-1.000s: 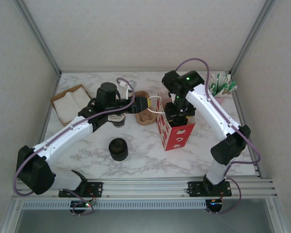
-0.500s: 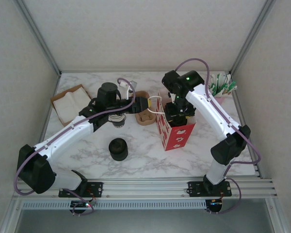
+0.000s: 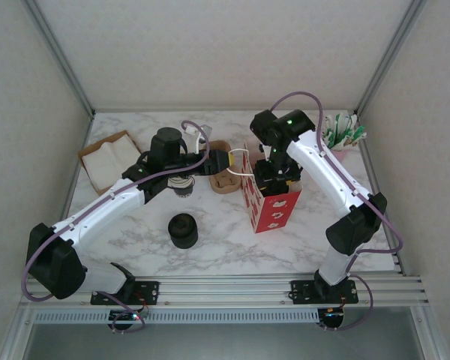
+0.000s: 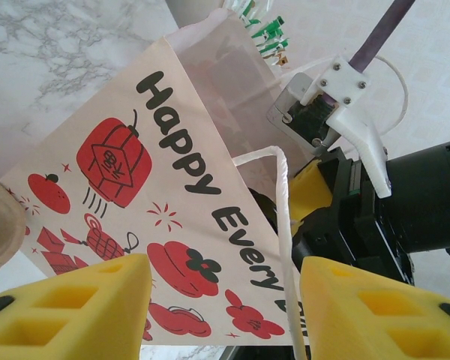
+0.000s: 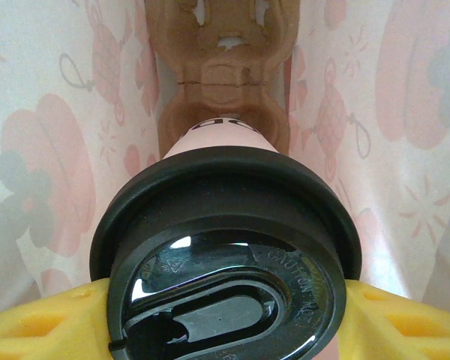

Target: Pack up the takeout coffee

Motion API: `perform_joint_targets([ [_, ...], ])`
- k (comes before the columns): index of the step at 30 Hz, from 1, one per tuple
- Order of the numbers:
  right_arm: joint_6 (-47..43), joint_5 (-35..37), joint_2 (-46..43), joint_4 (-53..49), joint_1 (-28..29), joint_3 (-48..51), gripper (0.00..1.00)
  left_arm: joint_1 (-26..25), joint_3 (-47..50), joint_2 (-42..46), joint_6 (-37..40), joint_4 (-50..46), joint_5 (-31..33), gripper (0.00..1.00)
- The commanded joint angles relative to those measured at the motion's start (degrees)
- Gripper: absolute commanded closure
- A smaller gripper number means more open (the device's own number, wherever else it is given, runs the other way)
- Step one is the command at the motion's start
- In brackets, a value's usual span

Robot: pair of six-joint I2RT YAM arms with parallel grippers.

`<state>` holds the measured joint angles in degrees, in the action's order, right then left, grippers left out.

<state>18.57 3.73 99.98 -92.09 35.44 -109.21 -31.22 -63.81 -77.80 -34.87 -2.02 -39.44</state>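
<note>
Takeout coffee, a small cream-white paper cup with a round black plastic lid (image 5: 225, 247), sat in my right grip. From above, my right gripper (image 3: 274, 176) stood in the mouth of the tall red-and-white paper bag (image 3: 274, 214), with my left gripper (image 3: 223, 161) just beside it.

My left wrist saw fingers (image 4: 67, 315) spread either side of the white cord handle (image 4: 285, 225), with "Happy Every" printed on the bag.

My right wrist saw yellow pads (image 5: 37, 326) pinching the cup inside the bag, long axis running down toward a brown pulp carrier (image 5: 221, 82) beyond it. The lid seemed embossed "CAUTION".
</note>
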Motion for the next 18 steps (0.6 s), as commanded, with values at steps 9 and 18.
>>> perform_joint_targets([
  [9, -1.1, -1.1, 0.0, -4.4, -0.3, 2.0, 0.32, 0.6, -0.5, -0.2, 0.6, 1.0, -0.5, 0.46],
  [18, -1.5, -1.4, 0.1, -3.2, -0.3, 3.1, 0.32, 0.6, 0.0, 0.0, 0.2, 1.4, -0.2, 0.47],
])
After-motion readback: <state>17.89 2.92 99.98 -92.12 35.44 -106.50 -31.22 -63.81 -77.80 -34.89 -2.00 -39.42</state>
